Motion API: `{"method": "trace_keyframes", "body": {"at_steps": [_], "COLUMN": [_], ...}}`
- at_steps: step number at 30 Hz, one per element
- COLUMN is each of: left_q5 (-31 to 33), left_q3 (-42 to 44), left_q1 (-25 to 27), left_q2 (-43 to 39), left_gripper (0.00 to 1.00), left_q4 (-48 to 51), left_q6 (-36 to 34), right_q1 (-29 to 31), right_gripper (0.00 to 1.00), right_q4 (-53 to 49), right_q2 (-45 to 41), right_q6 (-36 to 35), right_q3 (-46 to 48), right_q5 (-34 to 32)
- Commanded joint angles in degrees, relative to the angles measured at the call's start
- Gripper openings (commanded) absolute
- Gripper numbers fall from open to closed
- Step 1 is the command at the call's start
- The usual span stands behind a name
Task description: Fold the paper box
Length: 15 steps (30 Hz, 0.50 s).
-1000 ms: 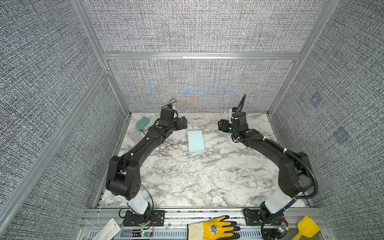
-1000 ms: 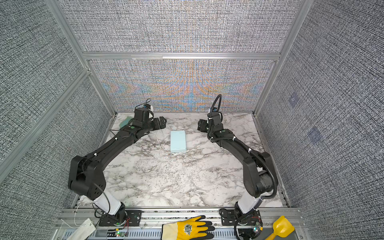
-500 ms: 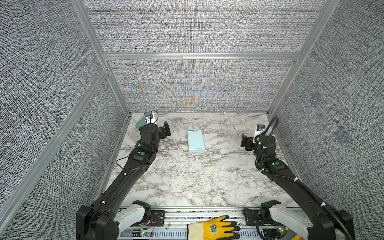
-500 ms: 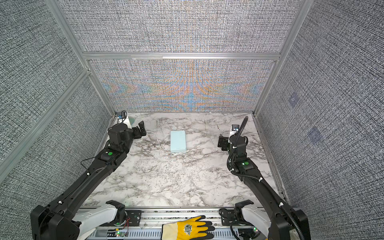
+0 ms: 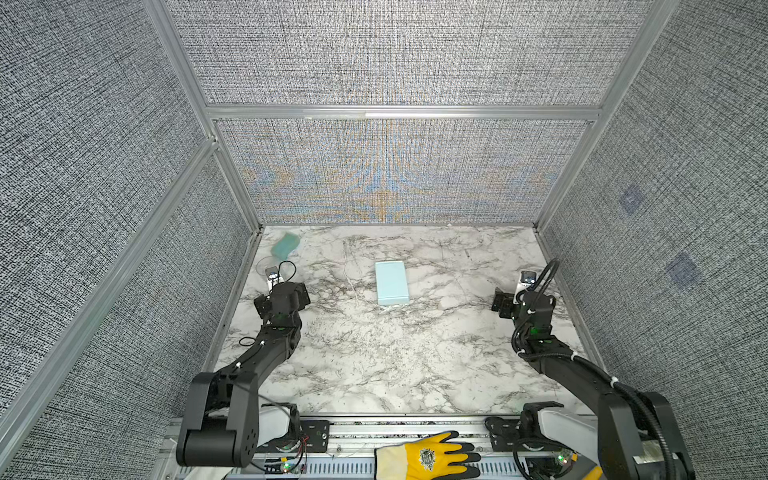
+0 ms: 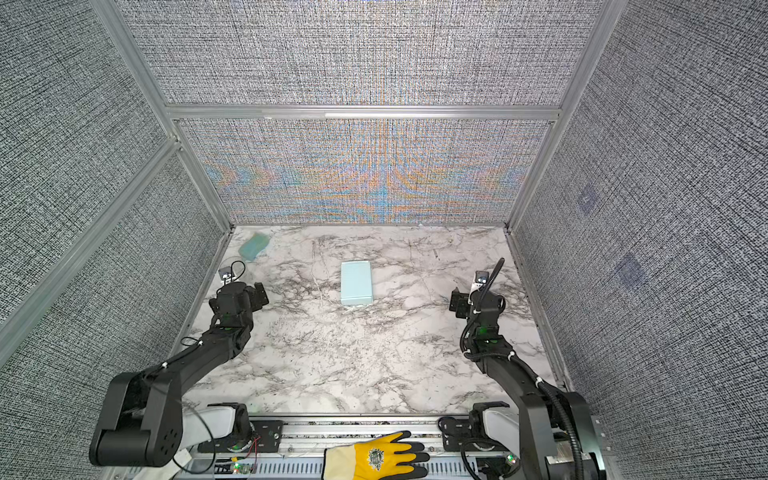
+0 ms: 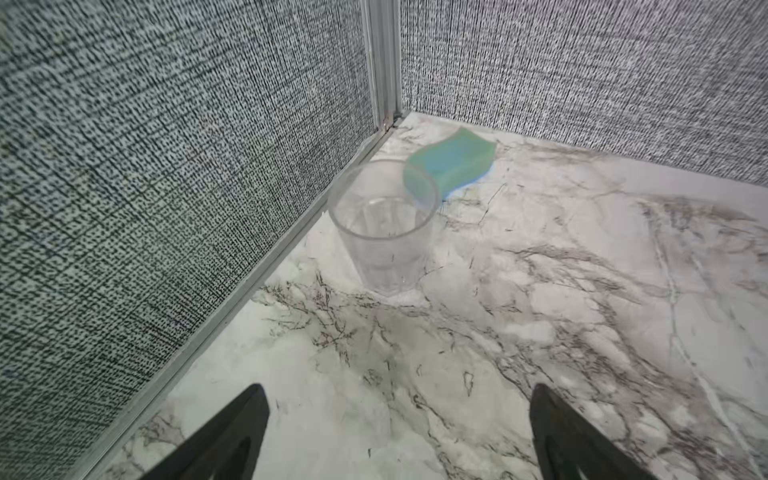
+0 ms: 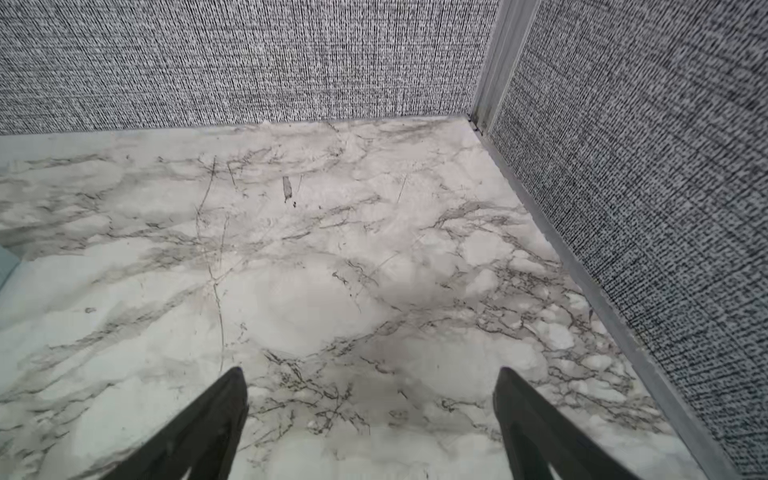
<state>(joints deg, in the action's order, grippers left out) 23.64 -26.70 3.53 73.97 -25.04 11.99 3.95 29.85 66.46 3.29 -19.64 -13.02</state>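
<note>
The paper box (image 5: 391, 282) (image 6: 356, 282) is a pale light-blue closed rectangular box lying flat on the marble table, back of centre, with nothing touching it. My left gripper (image 7: 397, 390) is open and empty over bare marble, well to the left of the box (image 5: 291, 296). It faces the back-left corner. My right gripper (image 8: 370, 372) is also open and empty. It hovers near the right wall (image 5: 503, 304), far right of the box, facing the back-right corner. A pale blue sliver (image 8: 5, 266) at the right wrist view's edge may be the box.
A clear plastic cup (image 7: 384, 232) stands by the left wall just ahead of the left gripper. A teal sponge block (image 7: 453, 164) (image 5: 284, 244) lies behind it in the corner. Fabric walls close in three sides. A yellow glove (image 5: 428, 459) lies on the front rail.
Both arms have drawn back from beside the box, toward the front and out to the side walls. The right jaws have spread a little wider. The box has not moved.
</note>
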Motion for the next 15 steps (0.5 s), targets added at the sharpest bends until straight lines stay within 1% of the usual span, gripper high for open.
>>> {"method": "trace_keyframes", "body": {"at_steps": [1, 3, 6, 8, 10, 12, 13, 14, 15], "left_q5": [-3.38, -3.43, -5.19, -8.33, -9.39, -10.05, -10.84, -11.60, -13.52], "left_q3": [4.46, 6.34, 9.76, 10.23, 12.31, 15.19, 16.17, 15.83, 15.02], "left_q1": [-0.45, -0.89, -1.03, -0.98, -1.27, -2.58, -3.11, -3.22, -3.24], "left_q2": [1.00, 2.93, 5.72, 5.21, 4.97, 6.51, 7.76, 7.92, 7.53], "left_gripper": [1.00, 1.00, 1.00, 1.00, 1.00, 1.00, 1.00, 1.00, 1.00], "left_q4": [-16.67, -21.07, -29.46, -30.21, -34.52, -41.56, -45.31, -44.82, -42.26], "left_q6": [-4.68, -6.30, -7.92, -8.75, -9.73, -8.66, -9.40, -9.69, -9.57], "right_q1": [-1.07, -2.01, -3.18, -3.83, -5.05, -5.94, -6.17, -6.44, -6.57], "right_gripper": [0.93, 0.94, 0.94, 0.94, 0.94, 0.94, 0.94, 0.94, 0.93], "right_q4": [11.89, 13.59, 15.29, 16.54, 19.22, 18.02, 18.77, 19.69, 20.81], "right_q2": [2.71, 5.51, 7.97, 8.54, 10.28, 10.64, 11.02, 11.09, 11.06], "right_q6": [0.06, 0.27, 0.66, 0.67, 1.77, 1.65, 1.80, 1.76, 1.47], "right_q3": [1.81, 1.62, 1.57, 2.04, 2.67, 1.86, 1.85, 2.13, 2.72], "right_q5": [2.18, 2.84, 3.41, 3.74, 4.53, 5.89, 5.90, 6.05, 6.11]}}
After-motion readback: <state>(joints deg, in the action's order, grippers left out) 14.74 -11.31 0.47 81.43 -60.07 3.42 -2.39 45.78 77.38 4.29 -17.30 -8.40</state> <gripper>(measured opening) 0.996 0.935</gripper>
